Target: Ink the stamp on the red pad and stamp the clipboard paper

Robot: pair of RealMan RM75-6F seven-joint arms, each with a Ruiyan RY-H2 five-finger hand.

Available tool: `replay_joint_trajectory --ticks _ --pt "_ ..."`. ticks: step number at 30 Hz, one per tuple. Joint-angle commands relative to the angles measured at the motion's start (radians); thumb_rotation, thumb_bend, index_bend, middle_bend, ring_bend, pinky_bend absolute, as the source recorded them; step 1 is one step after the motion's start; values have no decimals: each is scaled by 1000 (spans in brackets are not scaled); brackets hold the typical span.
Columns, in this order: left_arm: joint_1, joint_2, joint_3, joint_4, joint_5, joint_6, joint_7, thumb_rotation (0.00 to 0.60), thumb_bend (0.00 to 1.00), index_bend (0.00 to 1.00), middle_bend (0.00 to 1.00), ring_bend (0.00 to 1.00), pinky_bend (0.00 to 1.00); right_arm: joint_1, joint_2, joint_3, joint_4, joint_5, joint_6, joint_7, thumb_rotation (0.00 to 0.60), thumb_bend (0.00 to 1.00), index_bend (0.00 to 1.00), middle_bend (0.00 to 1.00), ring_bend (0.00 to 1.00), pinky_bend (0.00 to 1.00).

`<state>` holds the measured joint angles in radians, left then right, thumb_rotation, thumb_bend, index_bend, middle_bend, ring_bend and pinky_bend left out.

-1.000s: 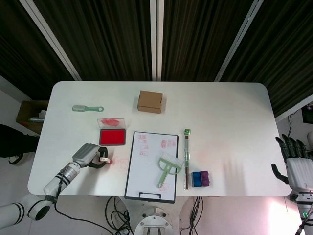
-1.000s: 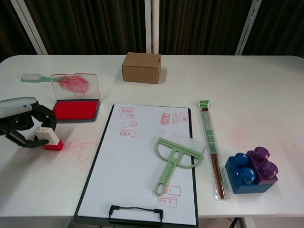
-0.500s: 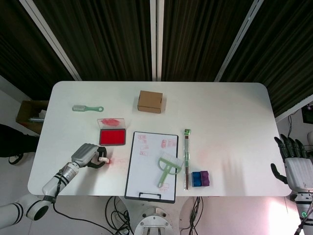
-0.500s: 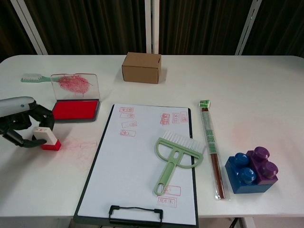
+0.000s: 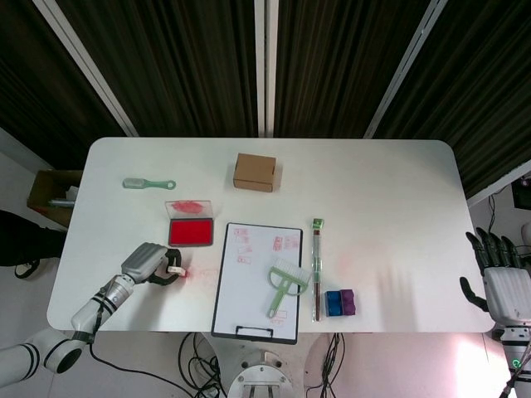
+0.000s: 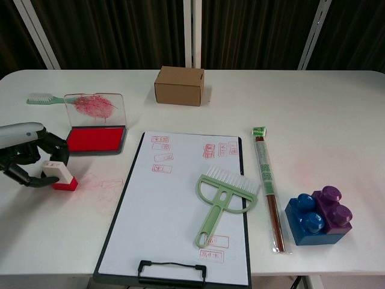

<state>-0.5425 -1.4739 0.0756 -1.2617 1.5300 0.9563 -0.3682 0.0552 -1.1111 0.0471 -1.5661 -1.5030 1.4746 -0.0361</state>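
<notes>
The small white stamp with a red base stands on the white table, pinched in the left hand, at 7 o'clock from the open red ink pad. The black clipboard with stamped white paper lies at 3 o'clock. The right hand hangs off-table, fingers spread, holding nothing.

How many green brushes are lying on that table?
2. A small toothbrush-like brush lies at the far left behind the ink pad; a wide green brush lies on the clipboard paper. None looks hidden.
</notes>
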Motion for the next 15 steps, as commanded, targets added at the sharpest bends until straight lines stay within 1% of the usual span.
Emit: replay_joint_trajectory --ticks 1,15 --pt "0 0 1 1 3 3 1 600 299 512 486 1000 1000 0 0 0 0 0 -1 0 600 298 0 0 0 0" --pt "4 -1 3 9 12 15 8 600 271 493 452 1000 1000 -2 -1 0 1 1 2 2 600 299 0 0 0 0"
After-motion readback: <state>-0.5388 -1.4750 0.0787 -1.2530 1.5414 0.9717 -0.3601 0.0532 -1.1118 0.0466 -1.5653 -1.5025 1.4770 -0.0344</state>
